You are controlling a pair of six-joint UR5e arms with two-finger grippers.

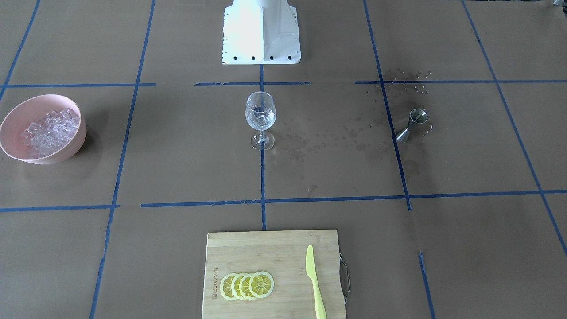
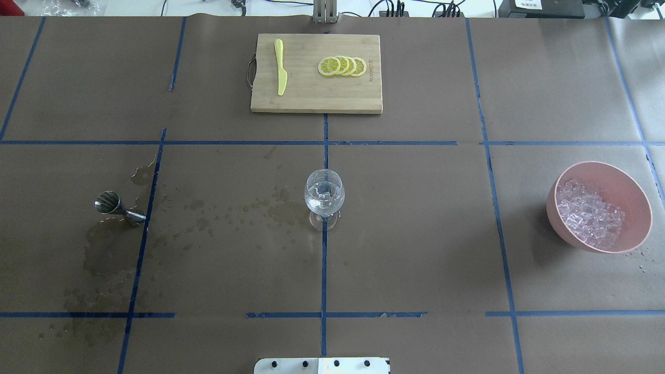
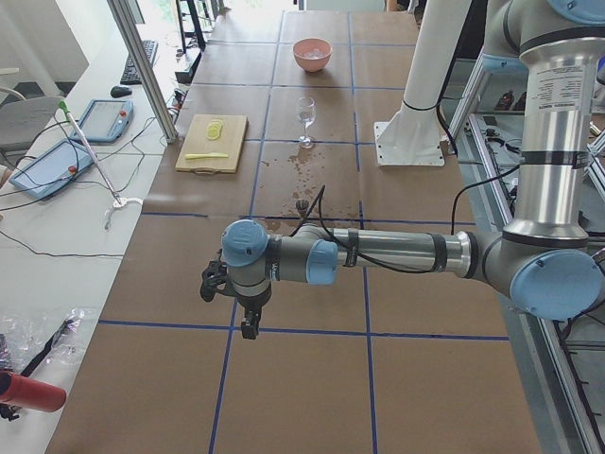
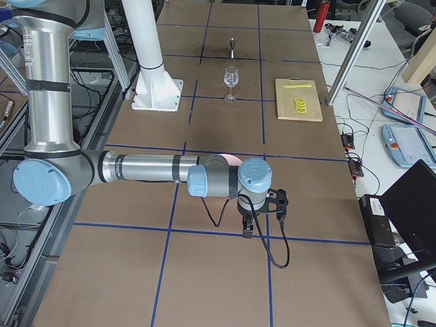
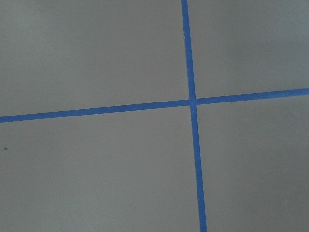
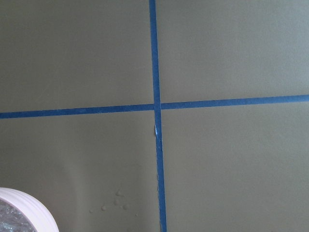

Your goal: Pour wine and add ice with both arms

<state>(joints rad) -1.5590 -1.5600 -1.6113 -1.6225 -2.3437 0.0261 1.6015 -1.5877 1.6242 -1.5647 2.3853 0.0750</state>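
Observation:
A clear wine glass (image 2: pixel 324 197) stands at the table's middle with a few ice cubes and clear liquid in it; it also shows in the front view (image 1: pixel 260 118). More ice (image 2: pixel 589 214) fills a pink bowl (image 2: pixel 623 182) on the robot's right. A steel jigger (image 2: pixel 117 206) stands upright on the robot's left among wet stains. My left gripper (image 3: pixel 248 323) hangs over bare paper beyond the jigger, far from the glass. My right gripper (image 4: pixel 249 228) hangs over bare paper just beyond the bowl. I cannot tell whether either is open or shut. The wrist views show no fingers.
A bamboo cutting board (image 2: pixel 311 96) at the far middle carries lemon slices (image 2: pixel 343 66) and a yellow-green knife (image 2: pixel 280 66). Wet patches (image 2: pixel 104 249) spread between jigger and glass. The white pedestal (image 1: pixel 261 33) stands at the robot's side. The bowl's rim (image 6: pixel 34 208) edges the right wrist view.

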